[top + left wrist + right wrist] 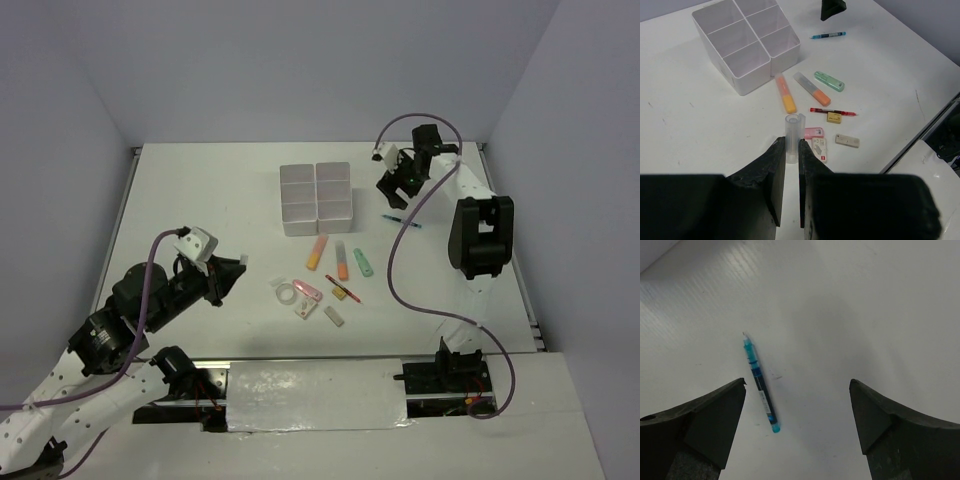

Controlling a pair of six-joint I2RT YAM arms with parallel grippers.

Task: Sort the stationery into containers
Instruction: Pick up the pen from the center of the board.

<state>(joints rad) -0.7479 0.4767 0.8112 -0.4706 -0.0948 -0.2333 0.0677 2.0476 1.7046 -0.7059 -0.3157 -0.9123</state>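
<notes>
**Entry: stationery sort, state of progress**

- **Containers** (751,82): white block of six open compartments, far centre of the counter (200,200). No item shows in any compartment that can be seen into.
- **Orange highlighter** (318,251), **grey-and-orange highlighter** (342,260), **green highlighter** (362,262): lying side by side, just near of the containers, none touching the block.
- **Red pen** (342,288): lying loose, near of the highlighters.
- **Clear tape ring** (288,293): on the counter at the left end of the near cluster.
- **Pink eraser** (813,132), **yellow eraser** (834,117), **white eraser** (847,141), **white-and-red piece** (820,149): scattered close together beside the ring and the red pen.
- **Blue pen** (760,385): alone on the counter, right of the containers, well apart from the cluster.
- **Left tool** (791,145): jaws narrow, almost together. The tape ring lines up just beyond its tips in the wrist view, but a clear tube sits upright between them, so the tube is held.
- **Right tool** (797,382): jaws wide, empty, hovering above the blue pen, which lies nearer the left jaw.

**Assessment:** nothing sorted so far; every listed item remains to be placed. The blue pen looks the likeliest next pick.
</notes>
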